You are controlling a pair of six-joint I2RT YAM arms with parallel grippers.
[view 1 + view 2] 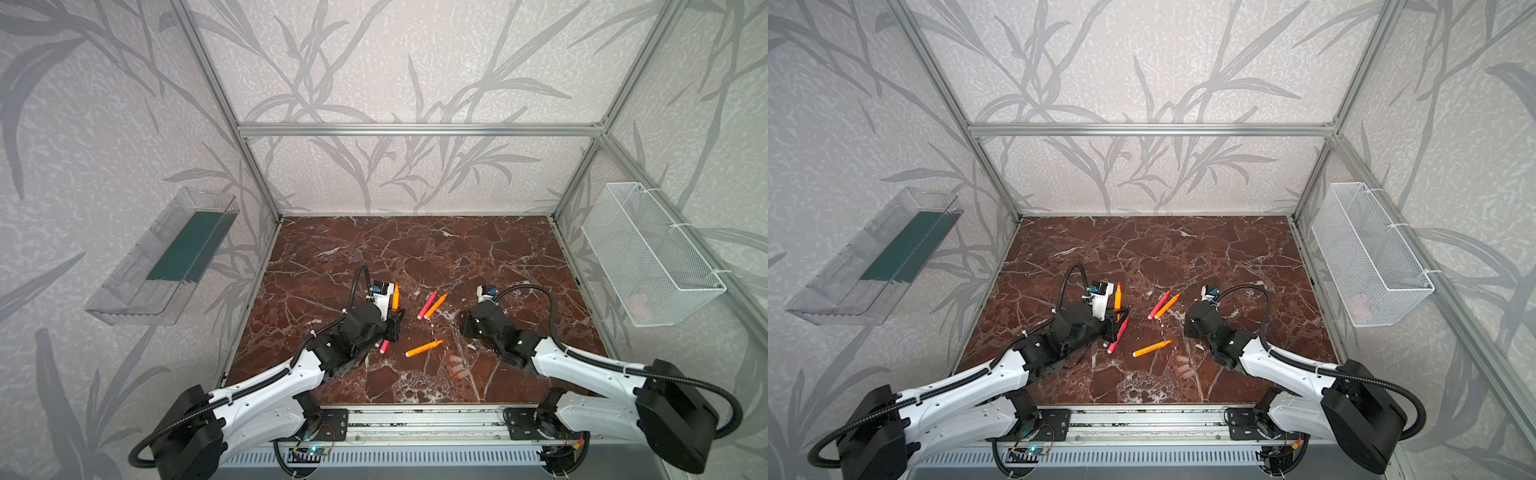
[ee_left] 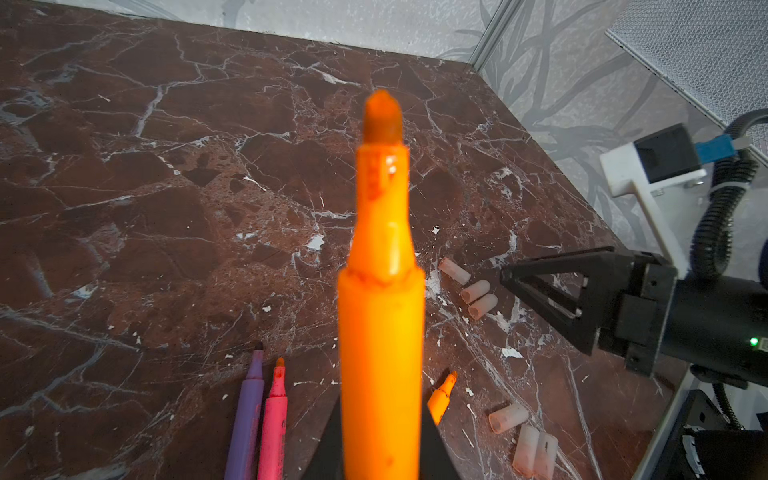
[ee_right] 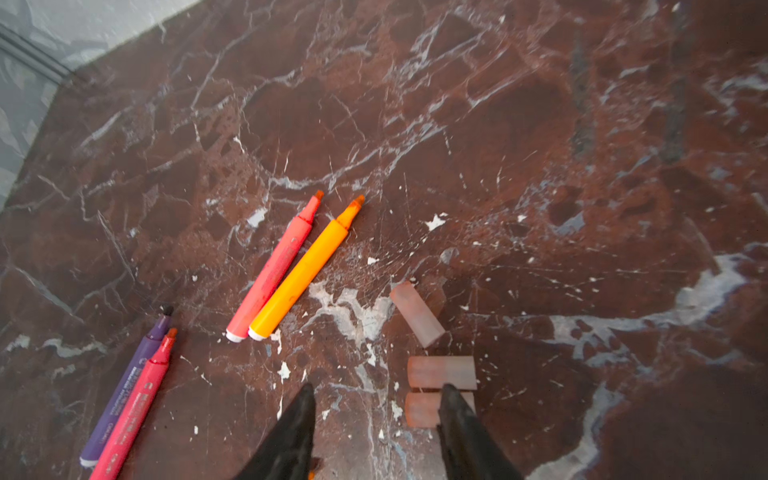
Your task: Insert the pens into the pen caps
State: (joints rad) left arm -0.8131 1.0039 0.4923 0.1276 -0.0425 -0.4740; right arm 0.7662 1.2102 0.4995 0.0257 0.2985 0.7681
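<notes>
Left end effector [image 2: 382, 405] clamped, right one [image 3: 376, 392] parted

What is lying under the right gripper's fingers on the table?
One pen cap lies partly beneath a finger; its other end is visible. A second cap beside it shows nearly whole.

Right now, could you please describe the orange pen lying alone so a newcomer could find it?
On the marble table, look at the middle, toward the front edge. The orange pen lies beside three pen caps; unlike the other loose pens, it has no partner alongside.
</notes>
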